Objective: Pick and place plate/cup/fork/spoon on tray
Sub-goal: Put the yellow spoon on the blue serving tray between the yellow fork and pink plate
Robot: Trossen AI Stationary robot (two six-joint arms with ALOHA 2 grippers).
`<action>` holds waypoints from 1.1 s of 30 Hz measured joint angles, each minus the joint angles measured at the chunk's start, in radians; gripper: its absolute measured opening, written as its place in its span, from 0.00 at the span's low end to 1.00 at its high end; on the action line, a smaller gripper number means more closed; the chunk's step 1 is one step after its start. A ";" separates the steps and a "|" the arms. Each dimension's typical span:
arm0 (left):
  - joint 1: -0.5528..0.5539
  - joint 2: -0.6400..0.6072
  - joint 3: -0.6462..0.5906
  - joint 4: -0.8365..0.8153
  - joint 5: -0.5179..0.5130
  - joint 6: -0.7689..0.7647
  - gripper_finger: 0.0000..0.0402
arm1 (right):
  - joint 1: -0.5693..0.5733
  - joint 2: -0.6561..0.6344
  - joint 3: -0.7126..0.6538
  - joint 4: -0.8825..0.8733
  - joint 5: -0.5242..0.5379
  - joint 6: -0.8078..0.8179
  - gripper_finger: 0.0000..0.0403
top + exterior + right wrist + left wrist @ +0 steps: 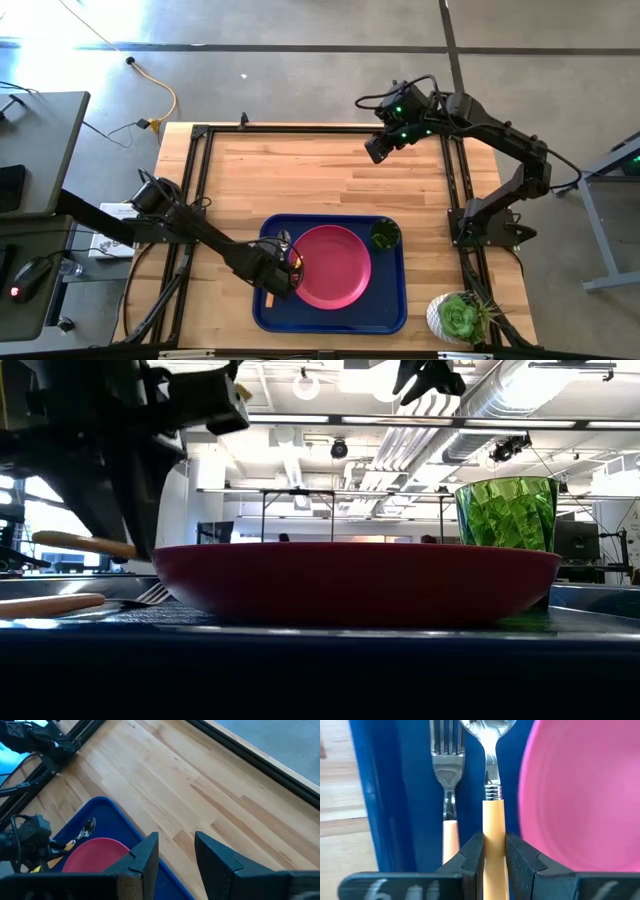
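Left wrist view: the left gripper [494,855] is clenched on the orange handle of the spoon [490,780], fingers pinching it from both sides just below the metal collar.
Spoon position: over the tray [390,310], between the fork [447,775] and the plate [580,795]; from the low view its handle seems raised above the tray floor, so likely not yet set down.
Spoon handling: stiff, light and slim; the smooth handle may twist in the pinch, so a mid-handle hold near the collar looks sound.
Fork: flat in the tray beside the spoon, near the tray's left rim.
Cup [384,236]: upright in the tray's far right corner, just beside the plate.
Right gripper [175,852]: released, fingers apart, hovering high over the bare wooden surface [320,170], well apart from the tray.
Stage: seemingly the last item going in.
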 joint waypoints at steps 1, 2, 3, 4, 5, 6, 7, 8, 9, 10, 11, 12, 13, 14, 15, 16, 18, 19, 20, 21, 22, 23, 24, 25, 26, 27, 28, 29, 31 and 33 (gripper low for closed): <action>0.000 0.008 0.001 -0.001 0.006 -0.003 0.13 | 0.000 0.000 0.000 0.000 0.000 0.000 0.29; 0.000 0.022 0.004 0.003 0.016 -0.004 0.13 | 0.000 0.000 0.000 0.000 0.000 0.000 0.29; 0.000 0.036 0.005 0.012 0.032 -0.003 0.13 | 0.000 0.000 0.000 0.000 0.000 0.000 0.29; -0.002 0.050 0.004 0.016 0.048 -0.003 0.13 | 0.000 0.000 0.000 -0.001 0.000 0.000 0.29; -0.005 0.060 0.003 0.018 0.057 -0.003 0.13 | 0.000 0.000 0.000 -0.002 0.000 0.000 0.29; -0.007 0.071 0.004 0.032 0.059 -0.004 0.13 | 0.000 0.000 0.000 -0.002 0.000 0.000 0.29; -0.009 0.083 0.004 0.059 0.062 -0.006 0.13 | 0.000 0.000 0.000 -0.002 0.000 0.000 0.29; -0.012 0.092 0.004 0.074 0.062 -0.013 0.13 | 0.000 0.000 0.000 -0.002 0.000 0.000 0.29; -0.015 0.097 0.004 0.080 0.064 -0.020 0.13 | 0.000 0.000 0.000 -0.002 0.000 0.000 0.29; -0.017 0.105 0.004 0.096 0.064 -0.026 0.13 | 0.000 0.000 0.000 -0.002 0.000 0.000 0.29; -0.018 0.110 0.005 0.109 0.061 -0.028 0.13 | 0.000 0.000 0.000 -0.002 0.000 0.000 0.29; -0.020 0.112 0.006 0.116 0.060 -0.029 0.13 | 0.000 0.000 0.000 -0.003 0.000 -0.001 0.29; -0.021 0.114 0.007 0.123 0.061 -0.032 0.13 | 0.000 0.000 0.000 -0.003 0.000 -0.001 0.29; -0.022 0.115 0.007 0.123 0.061 -0.040 0.13 | 0.000 -0.001 0.000 -0.003 0.000 -0.001 0.29; -0.022 0.114 0.007 0.118 0.061 -0.049 0.13 | 0.000 0.000 0.000 -0.004 0.000 -0.002 0.29; -0.022 0.115 0.007 0.117 0.061 -0.054 0.13 | 0.000 0.000 0.000 -0.006 0.000 -0.003 0.29; -0.022 0.115 0.007 0.114 0.058 -0.056 0.13 | 0.000 0.000 0.000 -0.008 0.001 -0.006 0.29; -0.022 0.115 0.007 0.112 0.057 -0.056 0.13 | 0.000 0.000 0.000 -0.011 0.001 -0.006 0.29; -0.022 0.115 0.007 0.112 0.056 -0.056 0.13 | 0.000 0.000 0.000 -0.014 0.001 -0.006 0.29; -0.022 0.115 0.007 0.113 0.056 -0.056 0.13 | 0.000 0.000 0.000 -0.014 0.001 -0.006 0.29; -0.022 0.115 0.007 0.112 0.056 -0.055 0.13 | 0.000 0.000 0.000 -0.014 0.001 -0.007 0.29; -0.022 0.115 0.007 0.112 0.056 -0.055 0.13 | 0.000 0.000 0.000 -0.014 0.001 -0.007 0.29; -0.022 0.115 0.007 0.112 0.056 -0.055 0.13 | 0.000 0.000 0.000 -0.014 0.001 -0.008 0.29; -0.022 0.115 0.007 0.109 0.056 -0.055 0.13 | 0.000 0.000 0.000 -0.014 0.001 -0.009 0.29; -0.022 0.115 0.007 0.110 0.056 -0.055 0.14 | 0.000 0.000 0.000 -0.014 0.001 -0.008 0.29; -0.022 0.115 0.006 0.110 0.056 -0.055 0.15 | 0.000 0.000 0.000 -0.014 0.001 -0.008 0.29; -0.022 0.115 0.006 0.110 0.057 -0.056 0.16 | 0.000 0.000 0.000 -0.014 0.001 -0.008 0.29; -0.022 0.116 0.006 0.111 0.057 -0.056 0.17 | 0.000 0.000 0.000 -0.014 0.001 -0.008 0.29; -0.022 0.116 0.006 0.114 0.058 -0.055 0.20 | 0.000 0.000 0.000 -0.014 0.001 -0.008 0.29; -0.022 0.116 0.006 0.114 0.059 -0.055 0.23 | 0.000 0.000 0.000 -0.014 0.001 -0.008 0.29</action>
